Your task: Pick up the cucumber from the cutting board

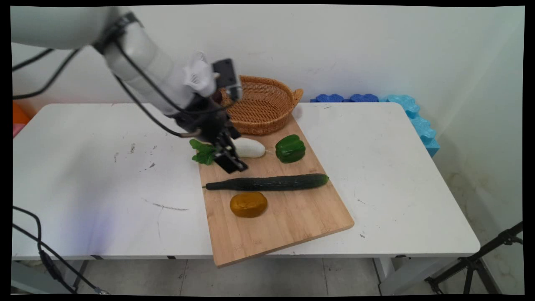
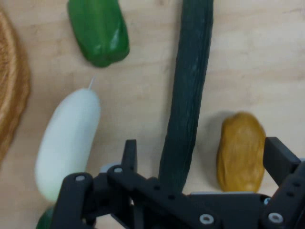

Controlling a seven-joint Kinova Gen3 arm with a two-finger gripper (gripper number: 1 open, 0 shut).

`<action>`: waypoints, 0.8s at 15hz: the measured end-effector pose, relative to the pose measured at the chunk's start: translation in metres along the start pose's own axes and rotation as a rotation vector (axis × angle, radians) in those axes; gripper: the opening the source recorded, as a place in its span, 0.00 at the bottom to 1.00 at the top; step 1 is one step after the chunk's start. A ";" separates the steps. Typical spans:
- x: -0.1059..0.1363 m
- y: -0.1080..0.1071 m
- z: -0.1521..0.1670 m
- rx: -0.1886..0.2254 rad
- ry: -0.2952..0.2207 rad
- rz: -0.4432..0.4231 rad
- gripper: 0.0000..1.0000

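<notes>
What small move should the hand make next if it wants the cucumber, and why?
Probably a move along the cucumber toward its middle while coming down. The hand is open above the wooden cutting board, and in the hand view the cucumber's stem end already runs between the two fingers. The white radish lies on one side and the brown potato on the other, only the radish seemingly outside the fingers.

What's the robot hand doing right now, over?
Black two-finger gripper open, empty, above the long dark green cucumber's stem end. White radish and brownish-yellow potato either side. Nothing between the fingers.
</notes>
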 end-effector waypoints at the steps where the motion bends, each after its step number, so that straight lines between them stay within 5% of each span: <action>1: 0.008 0.003 0.008 -0.001 -0.004 -0.002 1.00; 12: 0.056 0.019 0.102 0.001 -0.067 -0.033 1.00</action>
